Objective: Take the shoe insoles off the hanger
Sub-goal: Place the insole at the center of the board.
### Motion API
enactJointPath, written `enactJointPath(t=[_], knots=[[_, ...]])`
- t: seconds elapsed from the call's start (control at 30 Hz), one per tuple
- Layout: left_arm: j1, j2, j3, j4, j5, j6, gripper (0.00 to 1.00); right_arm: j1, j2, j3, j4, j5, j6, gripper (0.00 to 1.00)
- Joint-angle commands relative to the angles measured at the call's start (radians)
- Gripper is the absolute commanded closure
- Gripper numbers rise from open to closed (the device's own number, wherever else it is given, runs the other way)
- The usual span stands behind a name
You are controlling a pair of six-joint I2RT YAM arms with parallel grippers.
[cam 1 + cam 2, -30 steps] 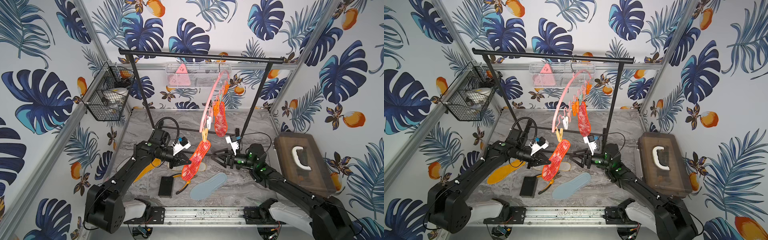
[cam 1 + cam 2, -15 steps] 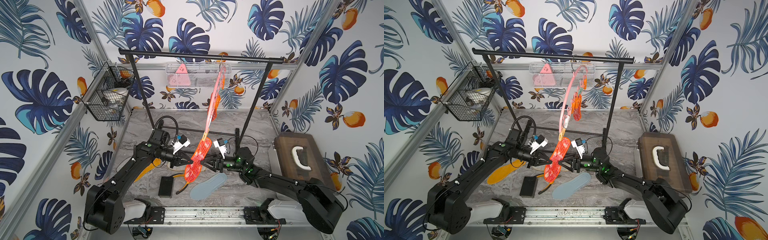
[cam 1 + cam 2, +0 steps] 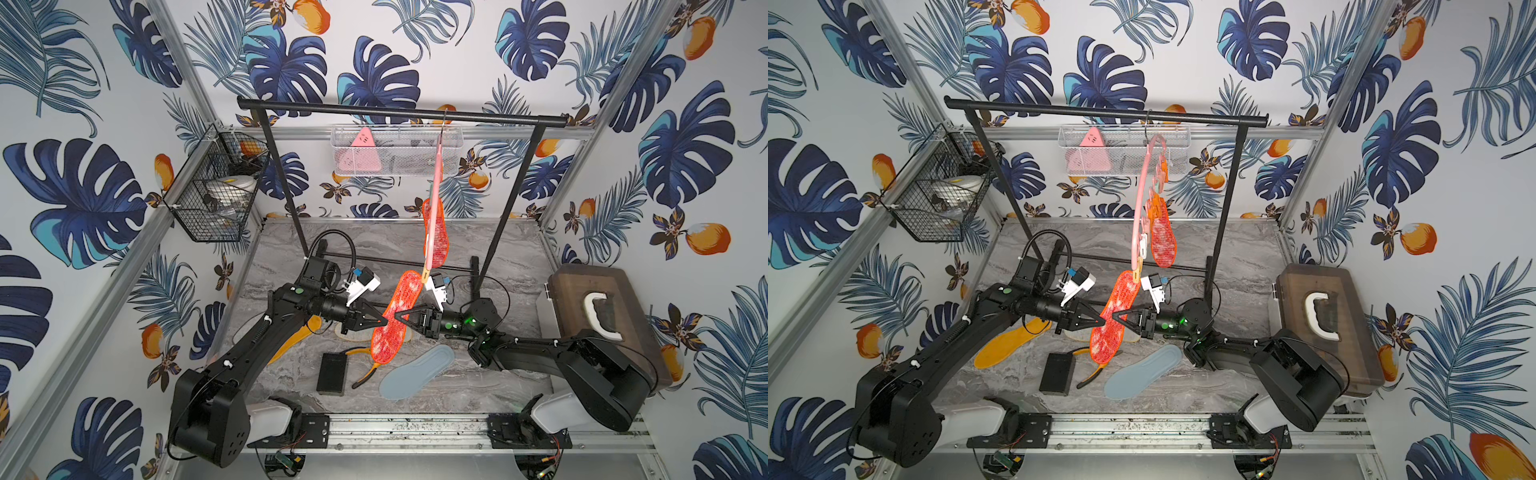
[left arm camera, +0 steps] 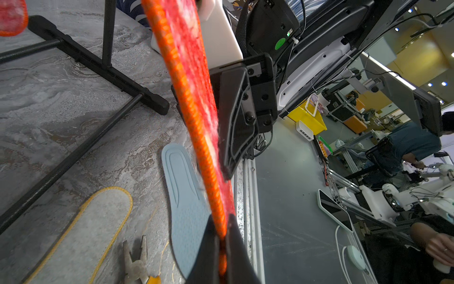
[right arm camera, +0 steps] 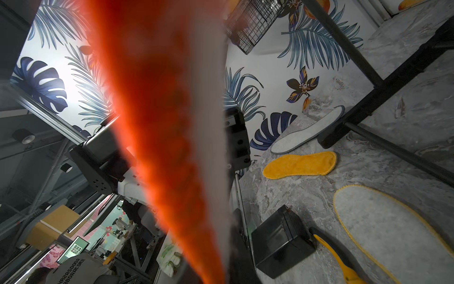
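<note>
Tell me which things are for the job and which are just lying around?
For the job: pink curved plastic hanger; lower red-orange mesh insole, pinched by left hand and right hand; upper red-orange mesh insole, pegged; light blue flat insole, yellow-orange fuzzy insole, beige yellow-rimmed insole, on the floor.
Just lying about: black rectangular block; yellow-handled pliers; brown plastic box.

Black block [image 3: 332, 373] just beside yellow-handled pliers [image 3: 365, 376] on marbled tabletop [image 3: 498, 249]; black rack [image 3: 399, 113] standing behind.
</note>
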Motion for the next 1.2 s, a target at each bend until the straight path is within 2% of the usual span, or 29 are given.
enactJointPath(t=[0.0,0.1,0.13,0.2,0.3,0.5,0.67,0.83,1.07,1.17], knots=[[0.002,0.001,0.003,0.028,0.018,-0.025,0.98,0.001,-0.003,-0.007,0.082,0.000,0.032,0.92],[0.003,0.000,0.006,0.012,-0.001,-0.018,0.87,-0.002,-0.055,-0.022,-0.018,0.024,-0.001,0.97],[0.003,0.001,0.007,0.005,-0.010,-0.012,0.78,-0.002,-0.083,-0.026,-0.082,0.041,-0.024,0.98],[0.005,0.000,0.012,-0.008,-0.040,-0.007,0.61,-0.002,-0.149,-0.033,-0.245,0.087,-0.069,1.00],[0.011,0.003,0.015,-0.025,-0.085,0.009,0.49,-0.002,-0.254,-0.042,-0.520,0.188,-0.130,1.00],[0.021,0.019,0.000,-0.025,-0.185,0.031,0.40,-0.002,-0.450,-0.033,-1.010,0.412,-0.135,1.00],[0.028,0.019,-0.031,0.017,-0.293,0.023,0.39,-0.004,-0.581,-0.006,-1.429,0.667,0.015,1.00],[0.031,0.026,-0.031,0.015,-0.315,0.024,0.39,-0.006,-0.574,0.122,-1.847,0.855,0.170,1.00],[0.032,0.018,-0.030,0.004,-0.308,0.029,0.38,-0.035,-0.620,0.125,-2.041,0.953,0.338,1.00],[0.031,0.016,-0.032,0.005,-0.299,0.032,0.38,-0.117,-0.631,0.095,-2.056,0.903,0.311,1.00]])
